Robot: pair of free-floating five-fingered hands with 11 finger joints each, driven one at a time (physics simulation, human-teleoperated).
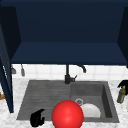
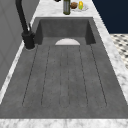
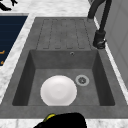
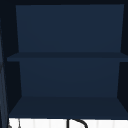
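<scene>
The green bottle stands upright on the counter at the far right, just beside the sink. My right hand is just behind it, at its yellow cap. I cannot tell if my fingers there are clamped round the cap or just resting on it.

Left of the bottle, down in the deep part of the sink, a white plate lies flat by the drain. The black faucet stands at the far rim. A big red ball shows at the near edge, just left of the plate. My left hand hangs near the ball, on its left, in front of the ribbed part of the sink. Its fingers are curled in and hold nothing. Above it all is an open dark blue wall cabinet.

I think the bottle is the risky one. It is tall and thin, so a sideways bump from my right hand could tip it. It might then fall into the sink and hit the plate. The ball does not rest on the counter or sink, so a nudge from my left hand would not make it roll away.
</scene>
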